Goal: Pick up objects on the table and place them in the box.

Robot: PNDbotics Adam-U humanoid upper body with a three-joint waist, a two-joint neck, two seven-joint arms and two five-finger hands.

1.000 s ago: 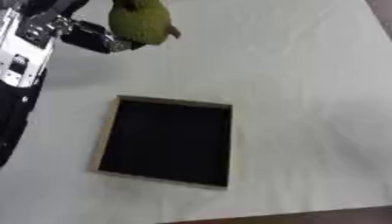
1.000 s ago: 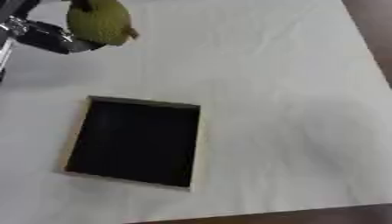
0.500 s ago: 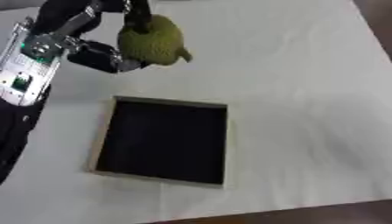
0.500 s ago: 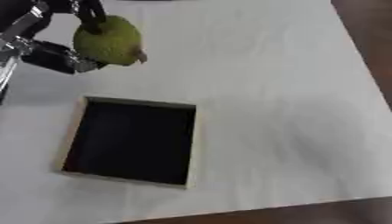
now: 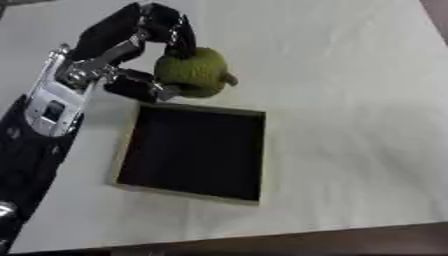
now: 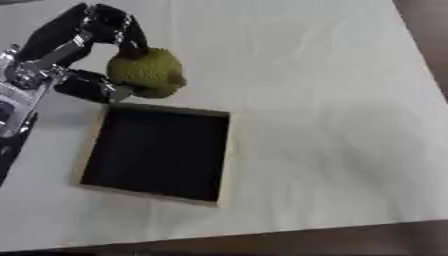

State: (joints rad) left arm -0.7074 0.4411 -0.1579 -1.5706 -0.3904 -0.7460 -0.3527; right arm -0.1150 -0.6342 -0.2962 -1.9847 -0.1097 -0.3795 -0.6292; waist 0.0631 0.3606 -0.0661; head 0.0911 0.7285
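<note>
- The robot's black and silver left hand (image 5: 131, 60) has its fingers (image 5: 179, 35) curled over the top of a round, bumpy green fruit-like object (image 5: 192, 71), with the thumb pressing it from below.
- A second ago the green object hung near the view's 11 o'clock corner, well apart from the box; it has since travelled towards 5 o'clock.
- It now sits in the air just at the 12 o'clock rim of the shallow square box with pale wooden walls and a black floor (image 5: 254, 112), which lies on the white cloth-covered worktop (image 5: 350, 100).
- I judge the carry nearly done: a little more travel towards 6 o'clock, then release over the black floor.
- The left eye view shows more of the forearm running down to 7 o'clock; the right eye view shows more bare worktop at 3 o'clock.
- The right hand shows in neither view.
</note>
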